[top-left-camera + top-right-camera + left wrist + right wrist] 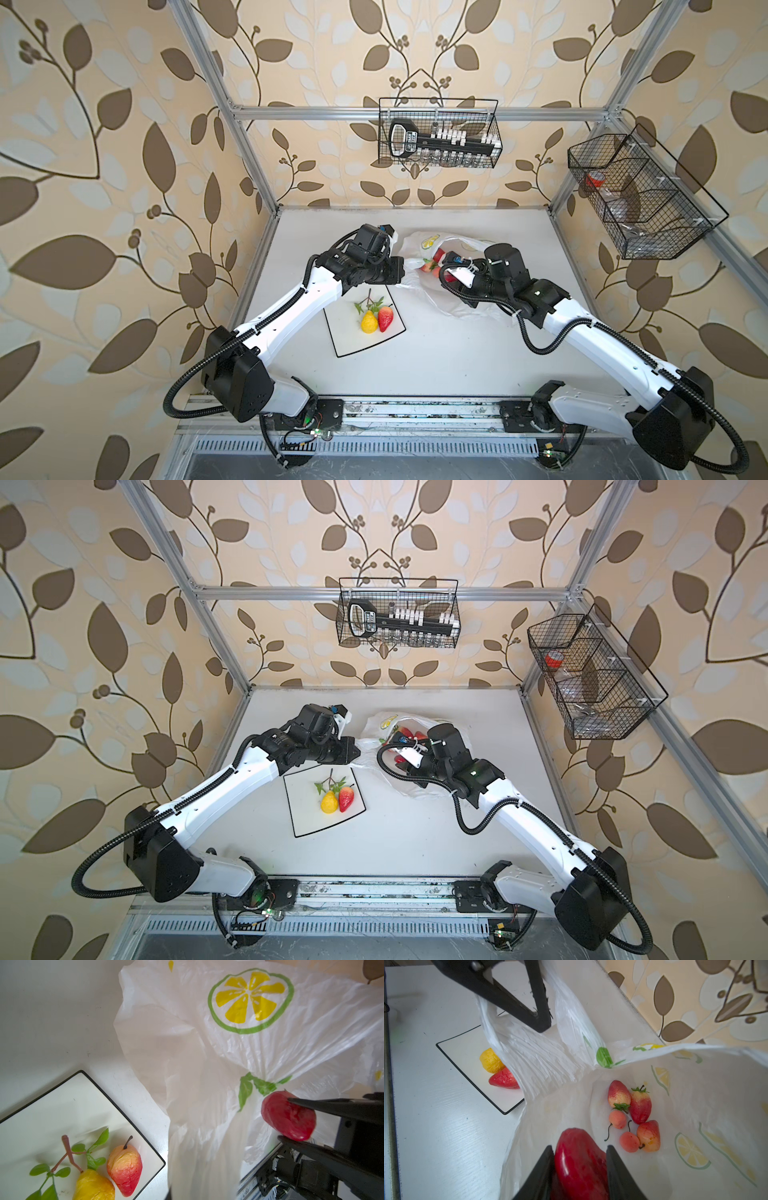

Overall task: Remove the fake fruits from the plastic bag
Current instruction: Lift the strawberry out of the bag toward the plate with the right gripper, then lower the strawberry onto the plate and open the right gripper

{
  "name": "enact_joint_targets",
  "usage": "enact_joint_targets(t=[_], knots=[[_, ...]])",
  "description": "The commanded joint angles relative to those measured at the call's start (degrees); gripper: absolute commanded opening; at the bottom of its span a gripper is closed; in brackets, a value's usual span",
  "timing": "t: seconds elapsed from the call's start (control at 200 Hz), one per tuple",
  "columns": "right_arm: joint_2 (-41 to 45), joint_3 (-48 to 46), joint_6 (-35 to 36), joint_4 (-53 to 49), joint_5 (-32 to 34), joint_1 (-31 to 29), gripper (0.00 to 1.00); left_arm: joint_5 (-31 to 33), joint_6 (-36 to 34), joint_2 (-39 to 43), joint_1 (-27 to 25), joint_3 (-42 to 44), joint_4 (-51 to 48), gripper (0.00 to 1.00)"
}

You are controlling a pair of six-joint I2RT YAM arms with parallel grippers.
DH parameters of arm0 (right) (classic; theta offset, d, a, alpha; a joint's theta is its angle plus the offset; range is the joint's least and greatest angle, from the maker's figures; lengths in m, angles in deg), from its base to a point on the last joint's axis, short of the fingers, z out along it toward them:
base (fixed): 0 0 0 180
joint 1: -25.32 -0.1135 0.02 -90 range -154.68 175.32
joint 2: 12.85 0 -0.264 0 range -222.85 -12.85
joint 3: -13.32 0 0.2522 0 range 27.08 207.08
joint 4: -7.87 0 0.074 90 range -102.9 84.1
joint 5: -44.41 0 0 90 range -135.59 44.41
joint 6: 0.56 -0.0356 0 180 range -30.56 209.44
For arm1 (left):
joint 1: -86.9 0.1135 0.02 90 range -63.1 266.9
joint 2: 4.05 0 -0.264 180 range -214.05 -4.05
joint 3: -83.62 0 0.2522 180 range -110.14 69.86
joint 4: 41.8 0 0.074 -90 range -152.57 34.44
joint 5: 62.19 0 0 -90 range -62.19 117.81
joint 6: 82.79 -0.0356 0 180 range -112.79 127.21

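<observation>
Red fruit (579,1169) pinched in right gripper (579,1148), over open plastic bag (708,1095)

Reaches in from the near-left base with the left arm (291,309), elbow folded, wrist turned toward the middle. Clamps the left pincer (543,1022) fully shut on a gathered strip of the plastic bag (533,1057), tips meeting. Stretches the right arm (582,328) in from the near-right base, wrist angled back toward the left one. Pinches a glossy red fruit (577,1167) in the right pincer (580,1149), black fingers (544,1167) part-way apart, pressed on both flanks. Holds both pincers near each other, apart.
</observation>
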Motion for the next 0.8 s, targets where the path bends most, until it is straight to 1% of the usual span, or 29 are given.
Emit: enact_joint_targets(t=[0.0,0.1,0.125,0.22,0.29,0.5,0.645,0.795], knots=[[1.3,3.1,-0.9,-2.1,-2.5,-0.7,0.37,-1.3,-1.4,-0.7,0.7,-2.9,-0.6,0.00],[1.5,4.9,-2.0,-2.2,-2.8,-3.0,0.37,-1.0,-2.0,-1.2,1.0,-4.0,-1.1,0.00],[1.4,5.3,-2.4,-2.2,-2.7,-3.9,0.37,-0.9,-2.4,-3.2,1.2,-4.5,-1.4,0.00],[0.7,6.9,-3.8,-2.2,-1.0,-7.9,0.37,-1.2,-3.3,-5.4,1.9,-6.8,-2.5,0.00],[-0.1,7.6,-4.7,-2.1,1.6,-13.5,0.37,-1.4,-3.9,-6.3,2.6,-8.4,-2.5,0.00],[-3.5,6.6,-7.8,1.7,8.6,-26.4,0.38,-3.0,-6.5,-10.0,5.1,-13.9,-3.5,0.00],[-9.1,6.2,-9.0,7.4,11.4,-33.3,0.38,-5.1,-7.9,-12.3,6.4,-16.6,-4.6,0.00],[-18.0,7.9,-10.3,14.4,12.2,-37.8,0.38,-6.6,-9.0,-13.2,6.7,-18.0,-5.7,0.00]])
